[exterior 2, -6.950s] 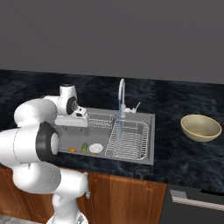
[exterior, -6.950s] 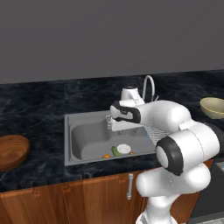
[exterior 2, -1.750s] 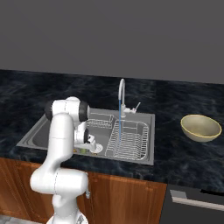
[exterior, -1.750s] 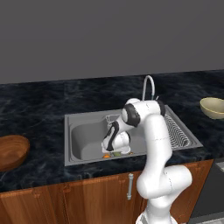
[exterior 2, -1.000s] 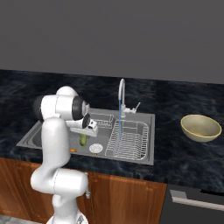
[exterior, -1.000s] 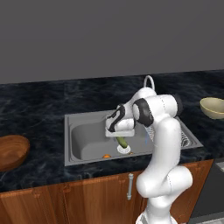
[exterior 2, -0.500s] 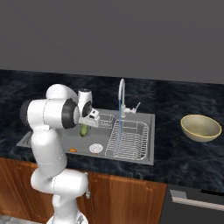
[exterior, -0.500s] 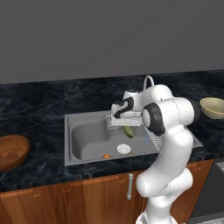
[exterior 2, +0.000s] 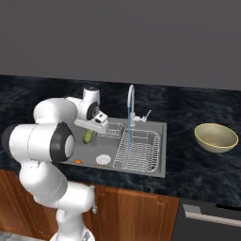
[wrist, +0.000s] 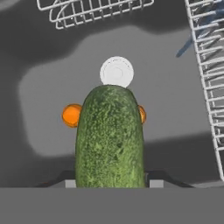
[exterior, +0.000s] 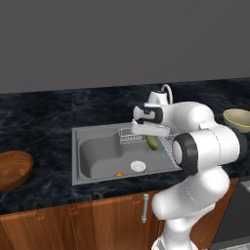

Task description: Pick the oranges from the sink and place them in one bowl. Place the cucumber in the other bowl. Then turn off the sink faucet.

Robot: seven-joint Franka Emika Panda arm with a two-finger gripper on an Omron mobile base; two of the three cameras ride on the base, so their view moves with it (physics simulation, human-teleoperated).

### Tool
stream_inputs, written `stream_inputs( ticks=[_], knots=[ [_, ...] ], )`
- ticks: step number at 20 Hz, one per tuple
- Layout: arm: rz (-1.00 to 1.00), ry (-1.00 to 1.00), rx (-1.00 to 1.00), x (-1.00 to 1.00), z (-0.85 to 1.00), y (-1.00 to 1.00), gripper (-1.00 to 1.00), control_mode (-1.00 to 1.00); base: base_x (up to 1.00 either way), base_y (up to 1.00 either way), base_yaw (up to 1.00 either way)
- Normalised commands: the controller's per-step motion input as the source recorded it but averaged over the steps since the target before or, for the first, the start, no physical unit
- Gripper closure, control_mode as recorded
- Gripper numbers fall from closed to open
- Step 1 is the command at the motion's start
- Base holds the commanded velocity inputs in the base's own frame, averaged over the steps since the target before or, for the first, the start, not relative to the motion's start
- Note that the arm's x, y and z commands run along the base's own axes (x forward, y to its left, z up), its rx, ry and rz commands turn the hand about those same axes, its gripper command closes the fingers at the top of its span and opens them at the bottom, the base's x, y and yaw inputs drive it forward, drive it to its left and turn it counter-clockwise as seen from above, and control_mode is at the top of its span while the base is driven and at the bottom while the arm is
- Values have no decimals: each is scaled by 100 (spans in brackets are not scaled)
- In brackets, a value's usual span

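Note:
My gripper (exterior: 150, 135) is shut on the dark green cucumber (exterior: 153, 142) and holds it above the sink (exterior: 76, 161), near the basin's right side. The same gripper (exterior 2: 91, 128) and cucumber (exterior 2: 88, 137) hang by the left of the basin in the right base view. Down the hand view, the cucumber (wrist: 110, 135) hangs upright over two oranges (wrist: 71, 115) (wrist: 141, 113) lying on the basin floor. One orange (exterior: 118, 174) lies near the front wall. The faucet (exterior 2: 133, 108) runs a thin blue stream (exterior 2: 128, 132). The brown wooden bowl (exterior: 12, 168) sits far left, the olive-yellow bowl (exterior 2: 215, 136) far right.
A white round drain (wrist: 116, 72) lies just beyond the oranges. A wire basket (wrist: 92, 11) sits at the basin's back, and the wire dish rack (exterior 2: 139, 150) covers the sink's right half. Dark marble counter (exterior: 44, 117) surrounds the sink; wooden cabinets (exterior: 97, 219) run below.
The arm has lifted the cucumber up out of the basin. The oranges stay on the basin floor.

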Motion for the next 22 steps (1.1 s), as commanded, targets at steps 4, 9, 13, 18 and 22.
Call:
stream_inputs(
  ticks=[4, 9, 13, 18, 22],
  knots=[
    [-12, 0, 5, -82, 24, -10, 100, -100, 0, 0, 0],
    [-11, 0, 5, -72, 21, -8, 100, -100, 0, 0, 0],
    [-8, 0, 3, -54, 31, -5, 100, -100, 0, 0, 0],
    [-11, 1, 0, -30, 37, -19, 100, -100, 0, 0, 0],
    [-18, 5, 0, -12, 26, -42, 100, -100, 0, 0, 0]
  ],
)
